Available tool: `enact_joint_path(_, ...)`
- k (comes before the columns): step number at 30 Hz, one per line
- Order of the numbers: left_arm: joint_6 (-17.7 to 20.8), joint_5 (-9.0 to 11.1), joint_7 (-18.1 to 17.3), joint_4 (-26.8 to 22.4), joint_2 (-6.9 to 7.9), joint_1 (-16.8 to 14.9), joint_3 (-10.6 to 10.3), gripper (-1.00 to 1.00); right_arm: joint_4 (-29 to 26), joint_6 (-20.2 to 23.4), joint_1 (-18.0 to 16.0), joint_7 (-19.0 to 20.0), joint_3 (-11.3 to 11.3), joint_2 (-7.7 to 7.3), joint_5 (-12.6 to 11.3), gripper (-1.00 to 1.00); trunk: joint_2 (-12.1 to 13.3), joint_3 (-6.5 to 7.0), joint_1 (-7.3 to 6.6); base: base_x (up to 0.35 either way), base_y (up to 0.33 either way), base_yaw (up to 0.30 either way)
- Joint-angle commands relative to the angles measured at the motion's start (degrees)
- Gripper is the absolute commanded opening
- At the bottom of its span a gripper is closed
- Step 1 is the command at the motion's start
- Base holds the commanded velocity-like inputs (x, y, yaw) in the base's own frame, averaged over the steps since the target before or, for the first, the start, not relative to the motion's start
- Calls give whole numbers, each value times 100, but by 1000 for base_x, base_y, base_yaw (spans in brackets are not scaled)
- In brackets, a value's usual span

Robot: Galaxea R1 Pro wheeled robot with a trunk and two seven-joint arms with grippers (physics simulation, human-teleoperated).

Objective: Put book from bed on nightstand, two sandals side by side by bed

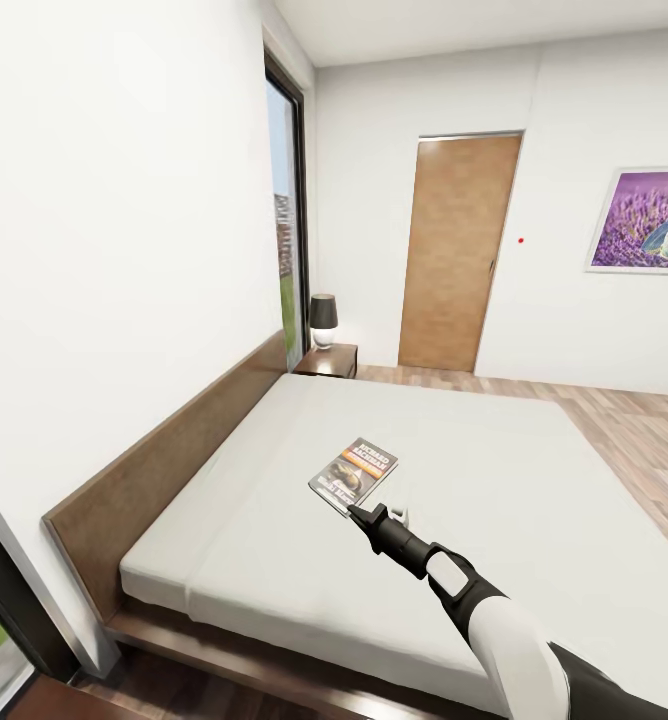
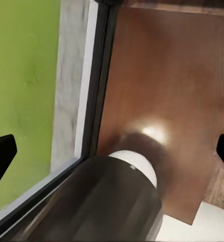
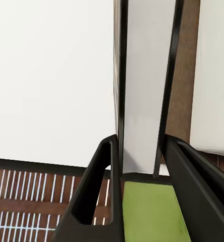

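**Holding the paperback above the big bed**

My right gripper (image 1: 359, 512) stretches over the off-white bed (image 1: 494, 480) and meets the near corner of the book (image 1: 353, 472), which is held in the air above the mattress, roughly mid-bed, at about 11 o'clock from my wrist. In the right wrist view a thin pale slab stands between my fingers (image 3: 94, 196), apparently the book's edge; they are pinched on it. My left gripper's fingertips (image 2: 1, 154) sit wide apart, released, over glossy brown wood beside a window frame (image 2: 99, 91). The far nightstand (image 1: 326, 360), with a lamp (image 1: 323, 318) on top, waits at 12 o'clock past the headboard (image 1: 164, 460). To do this well, I should hold the cover firmly, keep it level, and carry it clear of the mattress.
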Motion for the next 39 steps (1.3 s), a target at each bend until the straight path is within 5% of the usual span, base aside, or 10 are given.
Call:
enact_joint_path(1, 10, 20, 58, 23, -122, -38, -31, 100, -5, 43, -2, 1, -7, 0, -36, -100, -12, -10, 3, 0, 0, 0)
enact_joint_path(2, 12, -109, 54, 77, -392, -38, -32, 100, -5, 42, -2, 1, -7, 0, -36, -100, -12, -10, 3, 0, 0, 0)
enact_joint_path(11, -16, -1161, 34, 645, -1967, -38, -13, 100, -5, 40, -2, 1, -6, 0, -31, -100, -12, -10, 3, 0, 0, 0)
enact_joint_path(12, -26, -1368, 40, 756, -2329, -38, -12, 100, -5, 40, -2, 1, -6, 0, -30, -100, -12, -10, 3, 0, 0, 0)
enact_joint_path(21, -62, -2117, 75, 1321, -3919, -38, -19, 100, -5, 40, -2, 1, -4, 0, -18, -100, -12, -10, 3, 0, 0, 0)
enact_joint_path(24, -72, -2451, 76, 1577, -4407, -38, -18, 100, -5, 40, -2, 1, -4, 0, -10, -100, -12, -10, 3, 0, 0, 0)
enact_joint_path(25, -92, -2666, 77, 1746, -4713, -38, -19, 100, -5, 40, -2, 1, -5, 0, -7, -100, -12, -10, 3, 0, 0, 0)
enact_joint_path(28, -270, -3028, 74, 2077, -5244, -38, -23, 100, -5, 40, -2, -2, -1, 0, -1, -100, -12, -10, 3, 0, 0, 0)
enact_joint_path(33, -694, -3298, 68, 2776, -5782, -38, -35, 100, -5, 34, -2, -19, 5, 0, 19, -100, -12, -10, 3, 0, 0, 0)
enact_joint_path(39, -1180, -3390, 73, 3493, -6155, -38, -49, 100, -5, 32, -2, -34, 11, 5, 30, -100, -12, -10, 3, 0, 0, 0)
